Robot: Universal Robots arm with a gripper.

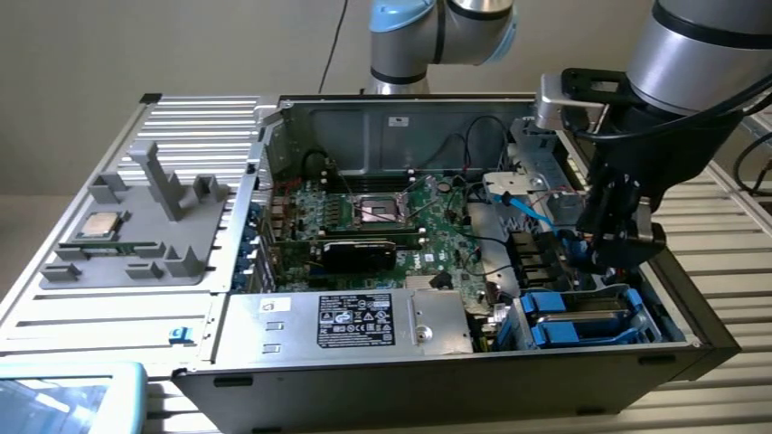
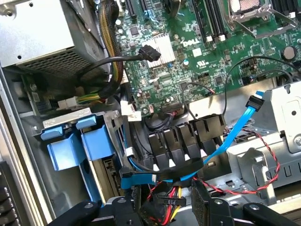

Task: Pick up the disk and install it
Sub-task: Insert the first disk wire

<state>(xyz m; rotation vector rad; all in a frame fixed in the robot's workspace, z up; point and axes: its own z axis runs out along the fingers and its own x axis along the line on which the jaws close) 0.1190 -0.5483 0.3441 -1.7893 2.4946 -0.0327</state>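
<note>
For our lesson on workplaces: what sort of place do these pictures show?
Probably a robotics lab or test bench for computer assembly: a robot arm hangs over an open computer case, with a grey parts tray beside it.

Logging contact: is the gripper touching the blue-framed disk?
No. The exterior view shows the gripper above the disk, outlines nearly meeting; the wrist view shows one jaw beside its blue bracket, clear of it.

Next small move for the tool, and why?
Probably close the tool's jaws on the cables between them: they are open and empty, while the blue-bracketed disk sits off to one side in its bay.
</note>
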